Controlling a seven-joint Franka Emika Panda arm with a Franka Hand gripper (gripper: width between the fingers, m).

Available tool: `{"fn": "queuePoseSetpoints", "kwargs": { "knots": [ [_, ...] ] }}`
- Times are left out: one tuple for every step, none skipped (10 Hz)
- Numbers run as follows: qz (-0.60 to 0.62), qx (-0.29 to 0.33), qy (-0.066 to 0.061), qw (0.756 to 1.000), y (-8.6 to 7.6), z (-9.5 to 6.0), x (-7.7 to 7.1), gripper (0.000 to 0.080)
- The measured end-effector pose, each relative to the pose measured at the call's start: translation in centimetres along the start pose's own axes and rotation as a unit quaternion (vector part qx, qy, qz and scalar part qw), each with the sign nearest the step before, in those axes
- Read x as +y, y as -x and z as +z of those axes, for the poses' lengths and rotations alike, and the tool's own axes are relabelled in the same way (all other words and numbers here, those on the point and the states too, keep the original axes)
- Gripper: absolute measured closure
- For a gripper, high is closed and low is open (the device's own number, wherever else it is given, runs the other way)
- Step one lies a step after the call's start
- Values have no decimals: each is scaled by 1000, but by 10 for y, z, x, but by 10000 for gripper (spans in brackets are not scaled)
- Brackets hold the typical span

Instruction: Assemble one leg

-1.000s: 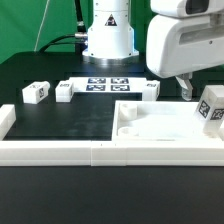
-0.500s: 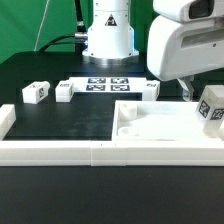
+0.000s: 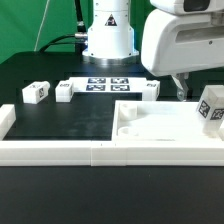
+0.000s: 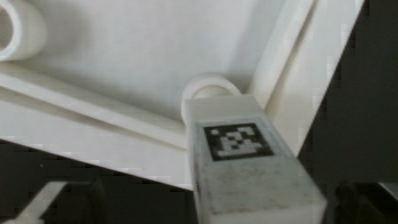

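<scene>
Leg (image 4: 240,150) btwn spread jaws, prob. not touching; panel (image 4: 125,60) beneath.

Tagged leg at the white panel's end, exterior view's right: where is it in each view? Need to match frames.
Exterior view: the leg is at the far right edge, tilted, tag towards the camera, at the panel's right end.
Wrist view: the leg is central and close, tag towards the camera, by a round socket.
Shared landmark: the panel.
</scene>
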State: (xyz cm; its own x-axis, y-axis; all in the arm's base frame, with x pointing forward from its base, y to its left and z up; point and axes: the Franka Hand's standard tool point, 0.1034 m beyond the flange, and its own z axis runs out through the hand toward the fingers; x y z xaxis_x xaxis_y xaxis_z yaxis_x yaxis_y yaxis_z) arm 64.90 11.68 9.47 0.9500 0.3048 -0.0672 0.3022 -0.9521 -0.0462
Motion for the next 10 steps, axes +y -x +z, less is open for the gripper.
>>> {"fn": "queuePoseSetpoints", "kwargs": {
  "knots": [
    [0, 0, -1, 1000, 0, 0, -1, 150],
    [0, 0, -1, 1000, 0, 0, -1, 273],
    [0, 0, -1, 1000, 0, 0, -1, 407],
    [0, 0, -1, 1000, 0, 0, -1, 407],
    [0, 0, -1, 1000, 0, 0, -1, 509],
    [0, 0, -1, 1000, 0, 0, -1, 509],
    [0, 0, -1, 1000, 0, 0, -1, 509],
    [2, 0, -1, 1000, 0, 0, -1, 509],
    [13, 0, -1, 1000, 0, 0, -1, 509],
    [18, 3, -1, 1000, -1, 1, -1, 509]
  ]
}}
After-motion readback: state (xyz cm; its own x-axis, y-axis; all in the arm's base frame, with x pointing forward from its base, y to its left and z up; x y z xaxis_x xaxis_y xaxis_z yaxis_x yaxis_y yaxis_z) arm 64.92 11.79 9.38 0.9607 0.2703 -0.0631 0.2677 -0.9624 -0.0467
